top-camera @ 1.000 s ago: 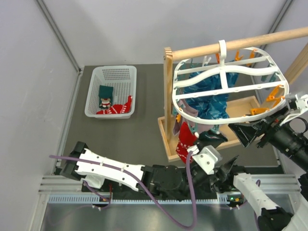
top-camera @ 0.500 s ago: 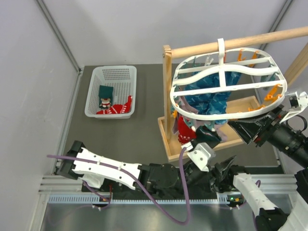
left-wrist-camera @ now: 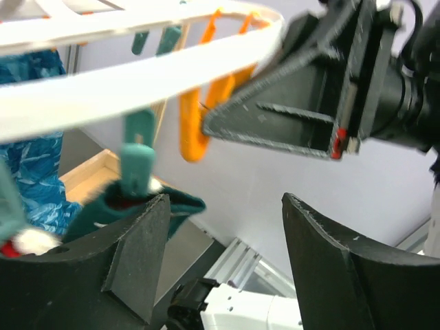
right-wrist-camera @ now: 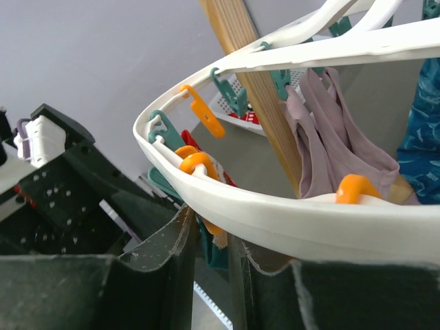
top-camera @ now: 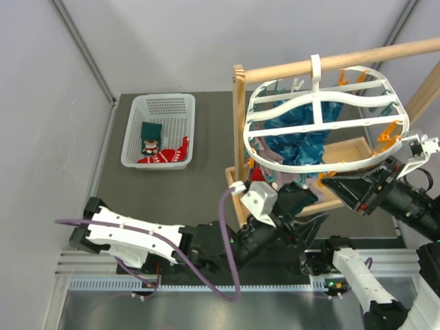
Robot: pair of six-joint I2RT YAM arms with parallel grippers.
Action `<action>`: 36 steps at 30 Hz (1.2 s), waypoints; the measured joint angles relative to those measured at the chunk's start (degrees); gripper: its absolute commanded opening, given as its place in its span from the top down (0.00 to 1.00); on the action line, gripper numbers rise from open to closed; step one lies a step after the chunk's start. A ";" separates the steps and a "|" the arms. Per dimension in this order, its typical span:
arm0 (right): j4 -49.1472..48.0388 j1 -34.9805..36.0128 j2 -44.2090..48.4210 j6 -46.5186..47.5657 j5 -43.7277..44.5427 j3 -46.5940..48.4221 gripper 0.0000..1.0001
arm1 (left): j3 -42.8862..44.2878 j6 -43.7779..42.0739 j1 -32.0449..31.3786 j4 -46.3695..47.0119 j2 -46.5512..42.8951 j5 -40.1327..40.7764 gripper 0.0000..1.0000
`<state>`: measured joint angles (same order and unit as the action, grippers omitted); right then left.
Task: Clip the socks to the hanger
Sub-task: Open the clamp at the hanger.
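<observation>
Dark tabletop [top-camera: 185, 185]: basket [top-camera: 130, 148] holds 2 socks [top-camera: 165, 155]; white hanger [top-camera: 315, 93] carries orange clips [right-wrist-camera: 203, 117]; left hand [left-wrist-camera: 225, 206] wide open, empty; right hand [right-wrist-camera: 212, 230] grip indeterminate.

Two white-and-black robot arms, seen from above and up close.
The left arm [top-camera: 137, 237] wears glossy white shells over black joints, with a purple cable [top-camera: 223, 227] looping along it. The right arm [top-camera: 361, 271] matches. Their broad black fingers [left-wrist-camera: 330, 268] look grainy.
</observation>
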<state>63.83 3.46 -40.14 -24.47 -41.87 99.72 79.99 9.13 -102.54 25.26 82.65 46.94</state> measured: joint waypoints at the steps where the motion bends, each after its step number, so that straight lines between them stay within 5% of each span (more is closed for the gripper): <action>1: -0.02 0.00 0.13 -0.33 -0.22 0.00 0.92 | -0.52 0.46 0.28 0.22 -0.92 -0.15 0.28; 10: 2.97 0.00 1.25 0.26 -0.66 0.66 1.00 | -4.74 9.70 7.56 1.57 -4.13 -8.59 0.30; 29: 8.83 -0.02 2.62 3.15 -4.57 0.07 1.00 | -7.28 12.22 7.63 1.44 -3.63 -18.23 0.35; 36: 7.56 -0.04 2.93 1.64 -5.03 -0.74 1.00 | -5.51 11.72 7.43 1.46 -1.77 -17.97 0.67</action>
<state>71.40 3.42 -37.21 -22.83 -46.89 98.98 74.48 20.84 -95.11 26.72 80.88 28.97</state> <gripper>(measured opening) 0.176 0.398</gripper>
